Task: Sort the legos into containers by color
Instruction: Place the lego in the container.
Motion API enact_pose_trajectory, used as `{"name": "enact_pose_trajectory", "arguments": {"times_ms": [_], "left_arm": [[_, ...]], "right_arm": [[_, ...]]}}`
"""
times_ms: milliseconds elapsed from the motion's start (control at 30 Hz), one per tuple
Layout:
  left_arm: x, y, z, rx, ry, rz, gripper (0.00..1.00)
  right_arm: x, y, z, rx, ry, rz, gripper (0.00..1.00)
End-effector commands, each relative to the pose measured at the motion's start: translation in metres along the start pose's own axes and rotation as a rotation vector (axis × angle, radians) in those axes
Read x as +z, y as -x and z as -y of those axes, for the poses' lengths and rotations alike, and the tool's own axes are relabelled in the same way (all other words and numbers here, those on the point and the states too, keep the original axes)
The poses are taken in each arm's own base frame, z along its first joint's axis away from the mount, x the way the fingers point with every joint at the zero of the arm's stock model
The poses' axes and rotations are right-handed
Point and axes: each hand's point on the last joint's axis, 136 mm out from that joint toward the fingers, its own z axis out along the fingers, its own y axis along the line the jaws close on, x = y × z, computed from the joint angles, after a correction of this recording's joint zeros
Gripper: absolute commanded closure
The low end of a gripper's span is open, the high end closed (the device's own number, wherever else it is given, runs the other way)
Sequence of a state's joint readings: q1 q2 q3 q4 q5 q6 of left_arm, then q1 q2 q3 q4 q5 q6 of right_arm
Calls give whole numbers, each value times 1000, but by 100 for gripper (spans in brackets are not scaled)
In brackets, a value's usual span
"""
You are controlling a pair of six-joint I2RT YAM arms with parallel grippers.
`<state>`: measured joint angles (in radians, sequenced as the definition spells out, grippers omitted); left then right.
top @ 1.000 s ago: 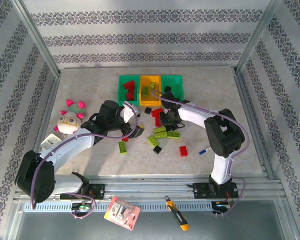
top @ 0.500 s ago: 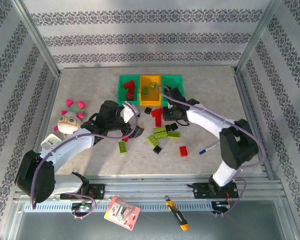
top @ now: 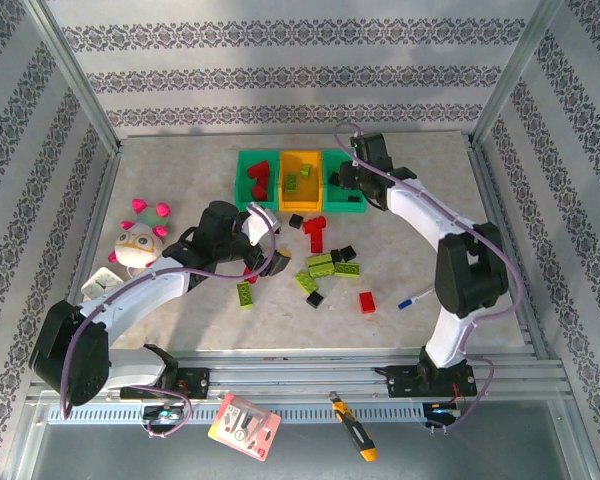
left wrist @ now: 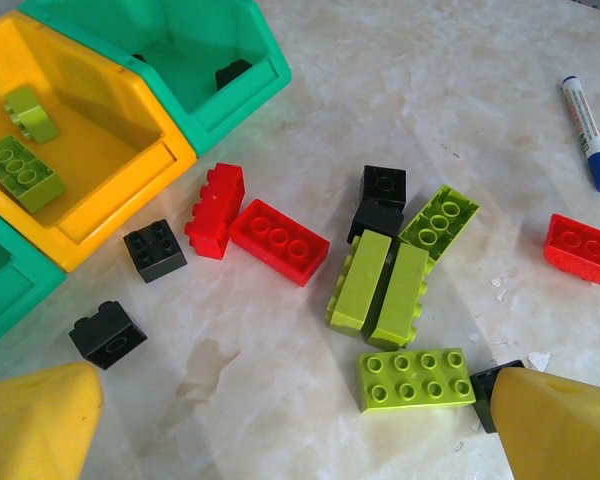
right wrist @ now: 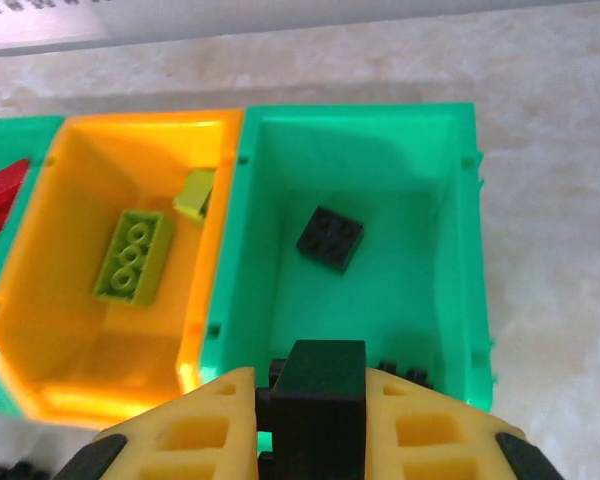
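- Black brick: clenched between the yellow fingers of my right pincer, above the right-hand green bin, which holds another black brick.
- Left pincer: released, jaws wide, facing loose red, lime and black bricks on the desk.
- Orange-yellow bin: I see two lime bricks inside.

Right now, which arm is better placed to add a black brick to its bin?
Right. The right gripper holds a black brick over the green bin; the left gripper hangs open over loose bricks.
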<state>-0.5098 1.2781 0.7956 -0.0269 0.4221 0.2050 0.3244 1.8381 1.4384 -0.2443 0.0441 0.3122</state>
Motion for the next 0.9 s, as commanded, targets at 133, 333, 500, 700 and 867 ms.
{"name": "enact_pose_trajectory", "arguments": {"times_ms": [133, 333, 500, 700, 867], "left_arm": [[0, 5, 8, 3, -20, 25, 1], [-4, 4, 1, -33, 26, 16, 1], [-12, -17, -32, -215, 229, -139, 1], [-29, -67, -46, -416, 401, -451, 0], [-30, -92, -38, -572, 422, -560, 6]], "right_arm": [[50, 21, 17, -52, -47, 28, 82], [52, 30, 15, -56, -27, 39, 60], [18, 39, 9, -76, 10, 95, 28], [-41, 24, -14, -155, 175, 162, 11], [-91, -13, -41, -258, 336, 165, 10]]}}
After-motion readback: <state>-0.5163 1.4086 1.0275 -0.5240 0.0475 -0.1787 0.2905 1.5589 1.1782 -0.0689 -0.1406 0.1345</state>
